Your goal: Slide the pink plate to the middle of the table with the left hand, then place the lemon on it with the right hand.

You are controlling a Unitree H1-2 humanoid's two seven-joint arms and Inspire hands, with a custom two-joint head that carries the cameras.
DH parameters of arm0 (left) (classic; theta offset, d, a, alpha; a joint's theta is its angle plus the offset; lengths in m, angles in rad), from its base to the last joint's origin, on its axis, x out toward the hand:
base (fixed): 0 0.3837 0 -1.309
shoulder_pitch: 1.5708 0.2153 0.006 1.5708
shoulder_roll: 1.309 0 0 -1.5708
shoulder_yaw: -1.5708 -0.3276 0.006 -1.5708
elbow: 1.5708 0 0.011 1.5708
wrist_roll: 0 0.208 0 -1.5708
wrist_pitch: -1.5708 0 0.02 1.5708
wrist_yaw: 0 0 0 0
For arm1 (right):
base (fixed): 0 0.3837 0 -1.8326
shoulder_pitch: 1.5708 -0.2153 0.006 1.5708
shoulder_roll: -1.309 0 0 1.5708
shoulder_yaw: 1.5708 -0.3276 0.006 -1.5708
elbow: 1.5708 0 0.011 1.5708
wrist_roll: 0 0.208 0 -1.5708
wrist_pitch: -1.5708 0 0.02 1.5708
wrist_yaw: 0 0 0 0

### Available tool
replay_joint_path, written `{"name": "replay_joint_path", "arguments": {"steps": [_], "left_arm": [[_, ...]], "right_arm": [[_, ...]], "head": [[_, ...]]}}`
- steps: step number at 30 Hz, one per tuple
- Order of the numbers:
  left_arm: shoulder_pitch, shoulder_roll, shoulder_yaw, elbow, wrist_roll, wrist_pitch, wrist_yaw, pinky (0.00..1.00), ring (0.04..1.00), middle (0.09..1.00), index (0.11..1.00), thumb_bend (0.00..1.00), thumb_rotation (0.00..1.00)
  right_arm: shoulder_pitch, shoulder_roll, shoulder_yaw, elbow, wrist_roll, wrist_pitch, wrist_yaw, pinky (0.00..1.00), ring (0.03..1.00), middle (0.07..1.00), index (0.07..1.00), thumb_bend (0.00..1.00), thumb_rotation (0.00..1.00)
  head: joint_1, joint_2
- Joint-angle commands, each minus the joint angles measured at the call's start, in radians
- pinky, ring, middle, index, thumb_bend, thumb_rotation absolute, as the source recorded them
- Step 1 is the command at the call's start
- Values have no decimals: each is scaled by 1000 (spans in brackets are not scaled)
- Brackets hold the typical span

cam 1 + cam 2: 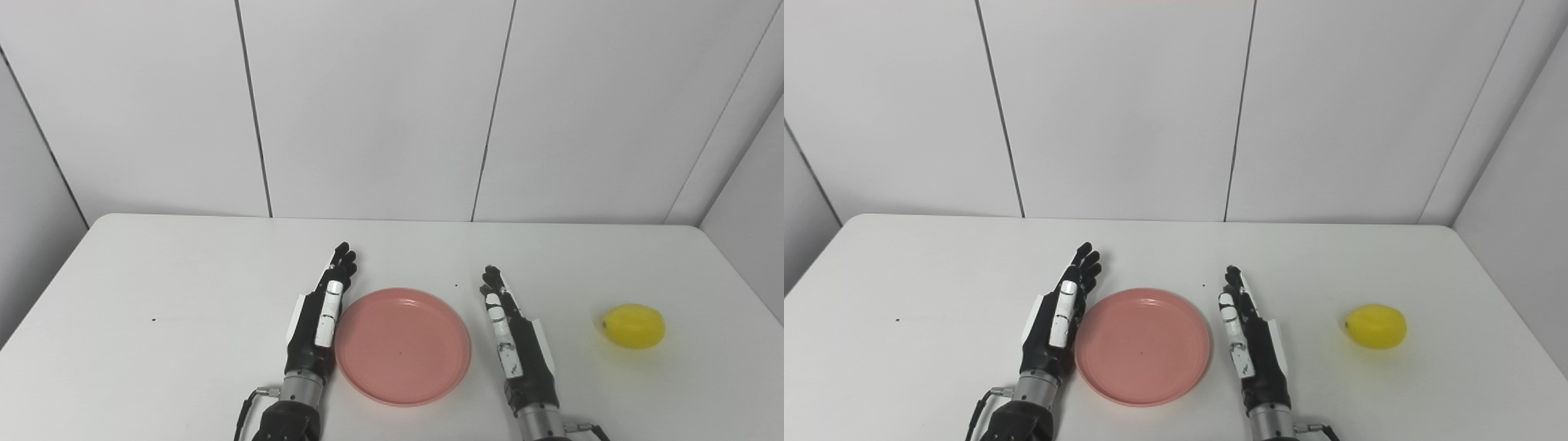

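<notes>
Two robot hands rest on edge above the white surface, one on each side of the pink plate. That plate lies flat near the front middle of the surface, holding nothing. The left robot hand stands just beside the plate's left rim, palm turned toward it, fingers stretched forward and held together; whether it actually touches the rim cannot be told. It is released, gripping nothing. The right robot hand is set a little apart from the plate's right rim, a strip of bare surface showing between them, its palm also facing the plate and its fingers extended forward. It too is released, with nothing in its grasp. Each arm comes in from the bottom edge, with a thin cable showing near each wrist.

The lemon, bright yellow, lies on its side on the surface well to the right of the right robot hand, near the right edge and apart from everything else. A few small dark specks mark the surface. Behind it rise pale wall panels divided by dark seams
</notes>
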Motion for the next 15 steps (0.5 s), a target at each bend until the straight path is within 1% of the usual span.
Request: {"name": "replay_joint_path", "arguments": {"steps": [1,3,7,15], "left_arm": [[26,-19,-12,28,1,-3,-5,1000,967,962,961,575,1000],[27,-23,-13,26,-2,2,-6,1000,968,962,962,566,1000],[30,-21,-19,18,-5,14,-16,1000,972,968,970,568,1000],[32,-12,-27,15,-15,29,-32,983,966,966,954,554,1000]], "right_arm": [[-29,-1,-5,-50,4,1,1,975,949,959,950,604,1000],[-31,-1,-8,-56,6,9,1,972,946,957,948,627,1000],[-31,0,-13,-72,12,28,4,990,946,954,945,645,1000],[-37,-6,-15,-83,12,40,10,1000,940,947,934,618,1000]], "head": [[0,-1],[3,7],[8,14],[6,17]]}}
